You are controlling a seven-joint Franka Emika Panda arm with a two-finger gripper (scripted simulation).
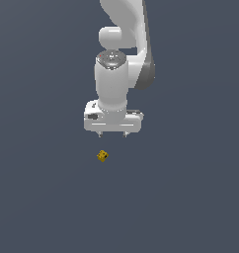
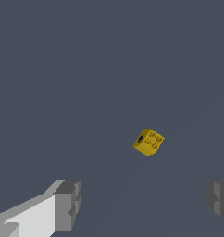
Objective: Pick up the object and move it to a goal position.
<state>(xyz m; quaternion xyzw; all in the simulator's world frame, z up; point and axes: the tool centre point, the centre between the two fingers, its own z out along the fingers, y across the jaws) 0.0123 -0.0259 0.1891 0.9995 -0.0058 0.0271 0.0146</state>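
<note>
Below our gripper, whose fingers stand wide apart and empty, the yellow cube lies on the grey floor. We judge it light and rigid; we should pinch two opposite flat faces.

The arm is glossy white, built of rounded, tube-like segments, with a darker grey band down one side of the upper link. A grey disc with a small red mark caps the thick wrist cylinder. Below it sits a wide, boxy white gripper with a small dark patch on its face. Its fingertips show as short grey stubs; in the wrist view the pads are blocky and grey, one on a white finger.
</note>
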